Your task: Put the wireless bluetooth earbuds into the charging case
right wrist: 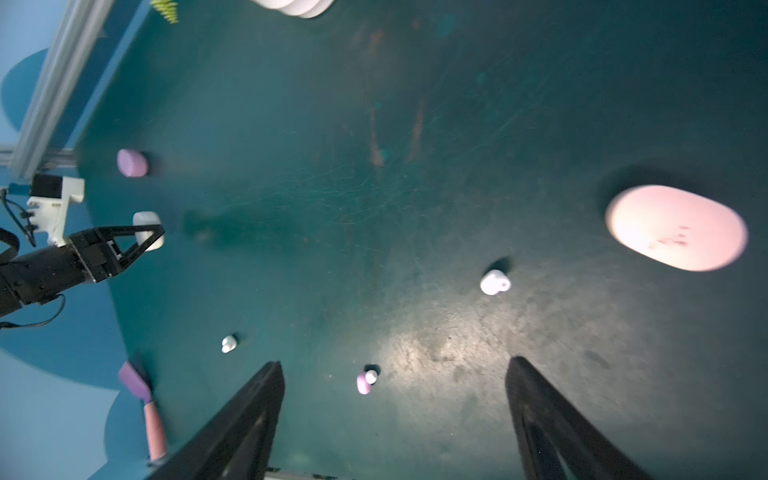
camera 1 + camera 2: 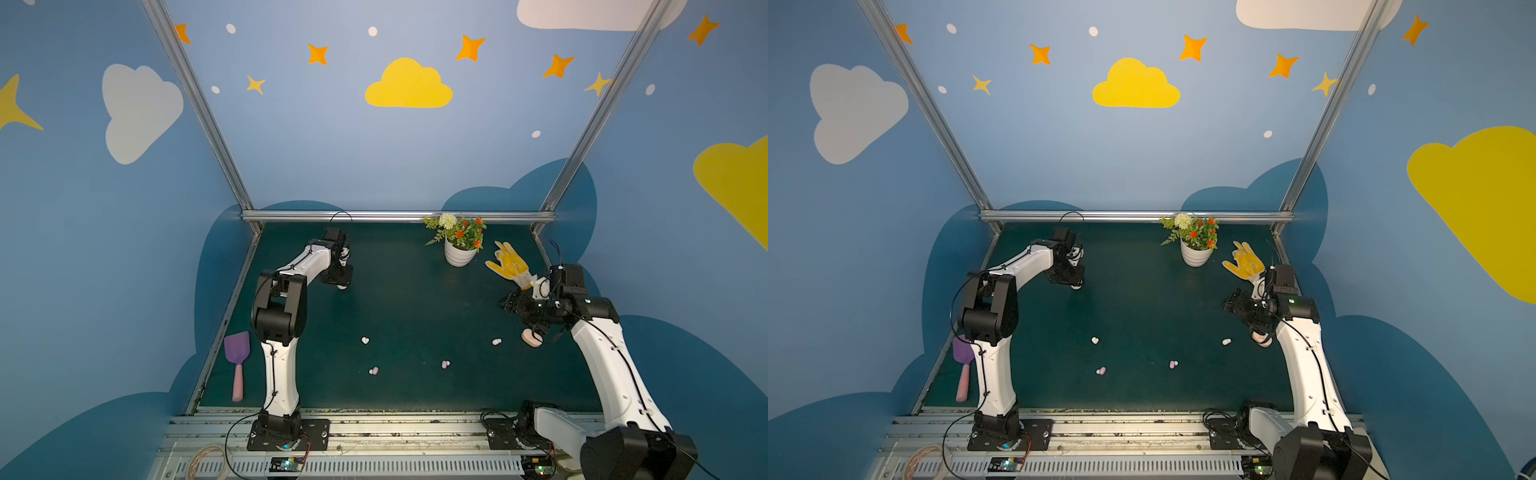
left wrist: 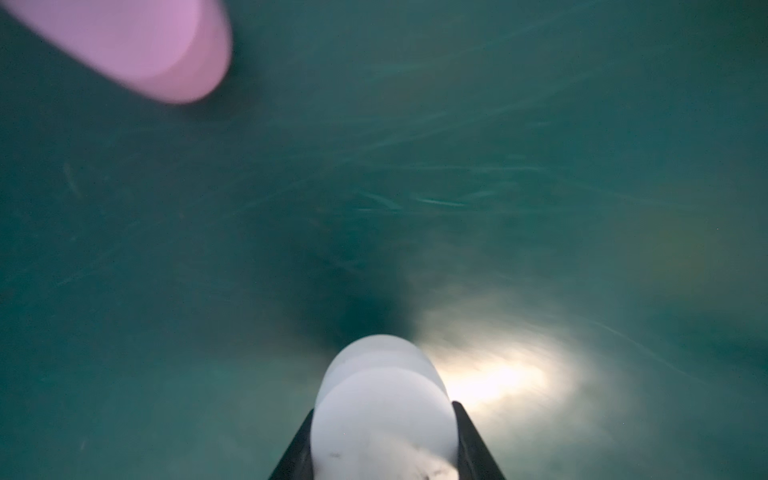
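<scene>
White pebble-shaped plastic case (image 3: 380,382) is clamped in the left pincer (image 3: 383,409), right pincer (image 1: 395,361) is spread wide, empty, pastel bean-shaped earbuds (image 2: 365,340) are scattered on the dark green tabletop (image 2: 415,299); the case is best kept level, squeezed gently.

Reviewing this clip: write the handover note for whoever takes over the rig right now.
Left gripper: shut on the white case, far left of the mat.
Right gripper: open, empty, hovering near the pink case.
Lilac case: on the mat beyond the left gripper.
Earbuds: loose on the mat in four spots: left white bud, right white bud, left lilac bud, right lilac bud.
Done: white case gripped. No bud is seen in any case.
Left: every insertion.
</scene>
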### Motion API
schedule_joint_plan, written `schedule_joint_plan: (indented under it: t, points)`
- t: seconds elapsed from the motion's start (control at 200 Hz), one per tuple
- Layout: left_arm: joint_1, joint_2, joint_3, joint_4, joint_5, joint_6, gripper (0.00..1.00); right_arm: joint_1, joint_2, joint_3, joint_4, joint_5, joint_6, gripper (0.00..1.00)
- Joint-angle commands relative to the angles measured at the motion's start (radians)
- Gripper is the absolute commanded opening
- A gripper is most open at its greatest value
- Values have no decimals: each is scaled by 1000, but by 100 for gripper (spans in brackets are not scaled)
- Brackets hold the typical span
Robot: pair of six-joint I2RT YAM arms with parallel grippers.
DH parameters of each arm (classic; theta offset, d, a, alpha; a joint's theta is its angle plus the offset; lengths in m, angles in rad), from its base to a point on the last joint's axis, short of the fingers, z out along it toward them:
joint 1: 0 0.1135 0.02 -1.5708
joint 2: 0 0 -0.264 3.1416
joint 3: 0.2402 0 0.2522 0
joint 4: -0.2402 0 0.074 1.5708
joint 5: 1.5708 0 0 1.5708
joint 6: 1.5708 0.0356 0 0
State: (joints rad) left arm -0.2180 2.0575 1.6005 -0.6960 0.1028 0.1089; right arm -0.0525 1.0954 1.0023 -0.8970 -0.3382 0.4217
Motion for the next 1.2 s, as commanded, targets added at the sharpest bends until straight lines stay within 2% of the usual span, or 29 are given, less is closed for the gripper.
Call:
schedule_joint_plan:
  t: [0.0,0.205,0.4,0.561,0.741,0.906,1.191]
  points:
    - [-54,-104,-24,21,43,52,23,11,4,-45,47,-122,-16,83]
    - [-212,-232,-83,41,95,147,17,29,6,-100,147,-318,-1,83]
    - [-384,-299,-106,36,154,233,17,51,36,-140,208,-461,-20,82]
    - [-485,-344,-138,69,212,295,16,71,60,-185,271,-571,-12,82]
    - [-565,-358,-131,53,222,366,14,97,92,-197,306,-654,-3,80]
    - [-619,-368,-126,42,231,412,14,131,118,-192,327,-697,9,70]
    - [-671,-347,-91,-15,195,474,13,215,193,-146,301,-761,-35,63]
